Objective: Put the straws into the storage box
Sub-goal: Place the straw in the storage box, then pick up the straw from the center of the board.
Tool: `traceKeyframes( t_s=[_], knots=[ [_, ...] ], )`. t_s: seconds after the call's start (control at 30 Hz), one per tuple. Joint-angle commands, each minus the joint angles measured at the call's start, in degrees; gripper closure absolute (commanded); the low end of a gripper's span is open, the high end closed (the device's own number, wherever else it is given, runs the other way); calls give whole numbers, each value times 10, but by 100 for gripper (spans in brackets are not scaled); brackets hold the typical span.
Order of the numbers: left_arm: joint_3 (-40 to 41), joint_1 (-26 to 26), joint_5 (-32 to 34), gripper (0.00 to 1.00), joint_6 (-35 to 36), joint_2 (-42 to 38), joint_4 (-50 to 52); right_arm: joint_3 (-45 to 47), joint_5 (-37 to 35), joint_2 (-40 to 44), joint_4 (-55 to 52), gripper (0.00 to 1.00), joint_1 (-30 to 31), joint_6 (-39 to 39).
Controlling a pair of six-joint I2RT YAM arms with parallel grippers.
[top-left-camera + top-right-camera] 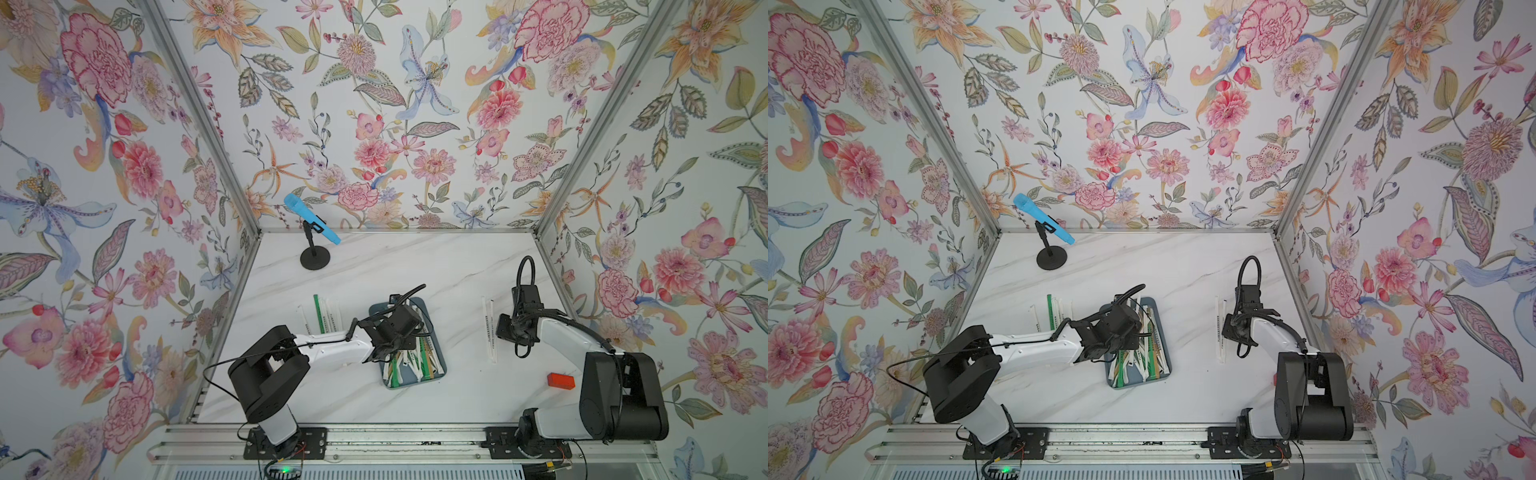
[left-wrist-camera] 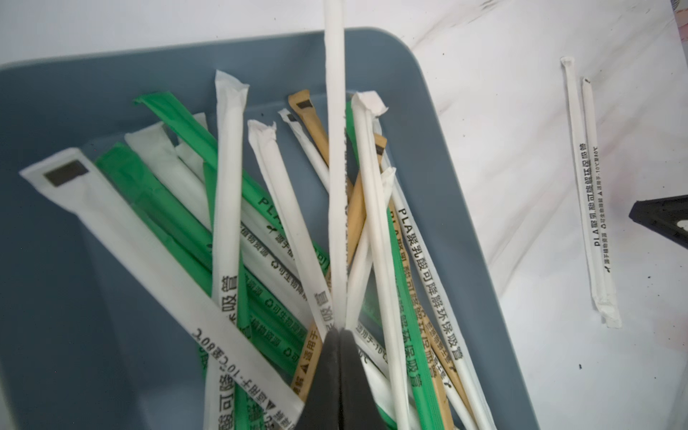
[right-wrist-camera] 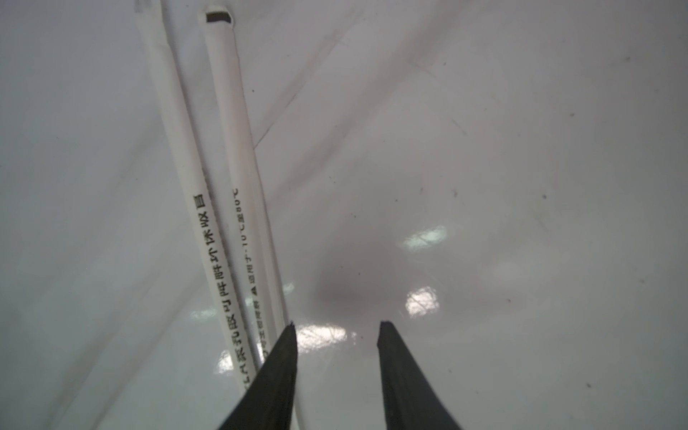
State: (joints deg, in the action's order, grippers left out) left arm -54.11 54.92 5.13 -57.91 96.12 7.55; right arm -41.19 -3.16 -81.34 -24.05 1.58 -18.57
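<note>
The storage box (image 1: 441,368) (image 1: 1121,384) (image 2: 74,298) is a blue-grey tray in the middle of the table. It holds several green, white and tan straws (image 1: 411,361) (image 2: 238,193) lying crossed. My left gripper (image 2: 338,331) hangs over the box, shut on a long white straw (image 2: 335,167) that reaches past the box's rim. Two white printed straws (image 1: 490,328) (image 3: 231,167) lie on the table to the right. My right gripper (image 1: 503,328) (image 3: 337,324) stands open just beside them, nothing between its fingers. More straws (image 1: 320,311) (image 1: 1052,309) lie left of the box.
A small red block (image 1: 560,380) lies near the right arm's base. A blue microphone on a black stand (image 1: 314,257) stands at the back left. Flowered walls close the table on three sides.
</note>
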Motion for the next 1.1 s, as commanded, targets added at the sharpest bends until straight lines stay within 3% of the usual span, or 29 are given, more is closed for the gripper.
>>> traceKeyframes(
  t_s=[0.0,0.1,0.2,0.37,0.57,1.07],
  knots=[
    [11,14,-7,100,-6,8,-12,-9,16,-3,11,61,1,5],
    [17,19,-9,99,-12,9,-17,-6,16,3,11,60,3,2],
    [18,19,-11,91,-13,13,-17,-5,17,5,12,60,3,1],
    [12,22,15,56,-11,4,10,-4,31,6,15,59,3,0],
    [10,24,65,32,-7,-45,45,-4,44,-4,22,59,10,0],
    [36,8,148,1,-11,-152,109,-32,39,-61,10,64,18,11]
  ],
)
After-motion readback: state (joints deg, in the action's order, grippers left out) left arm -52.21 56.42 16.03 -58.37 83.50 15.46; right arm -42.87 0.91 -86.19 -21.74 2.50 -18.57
